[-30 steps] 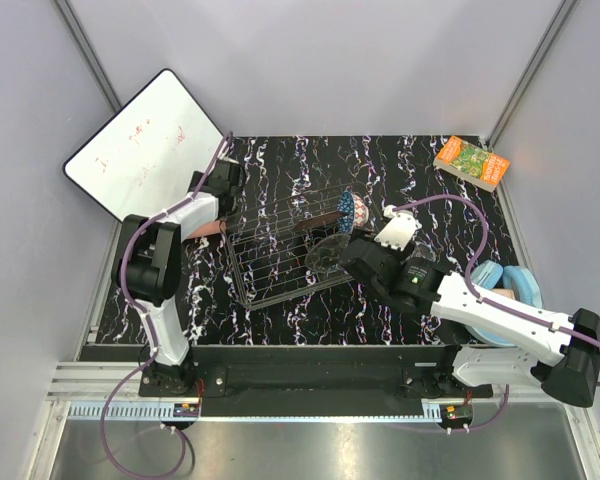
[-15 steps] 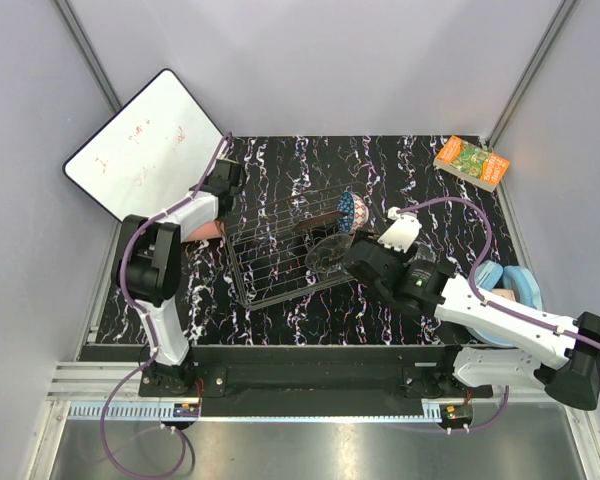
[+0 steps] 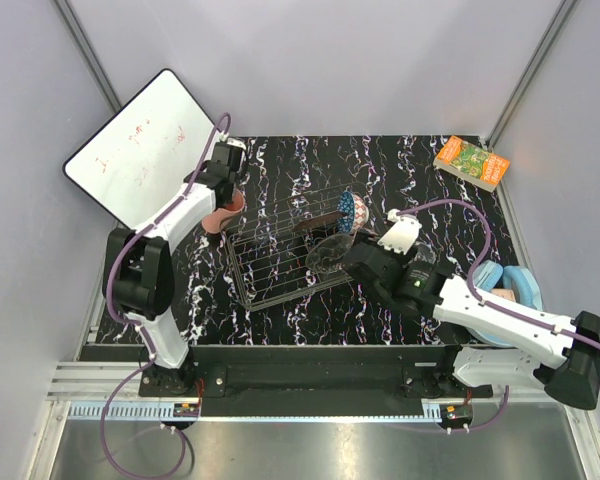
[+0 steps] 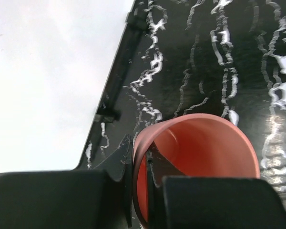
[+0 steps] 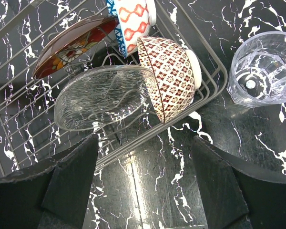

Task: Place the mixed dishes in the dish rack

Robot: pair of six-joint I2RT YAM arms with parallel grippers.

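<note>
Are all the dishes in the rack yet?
Done: the red floral plate, blue patterned bowl, beige patterned bowl and clear glass bowl sit in the silver wire dish rack. In hand: the left gripper grips the pink plastic cup. Left: the small clear glass stands outside it; the right gripper is open.

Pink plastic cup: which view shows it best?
The left wrist view: the pink plastic cup sits close up, its wall pinched by the left gripper. The top external view shows most of the cup, but smaller, beside that gripper; the right wrist view shows none of it.
</note>
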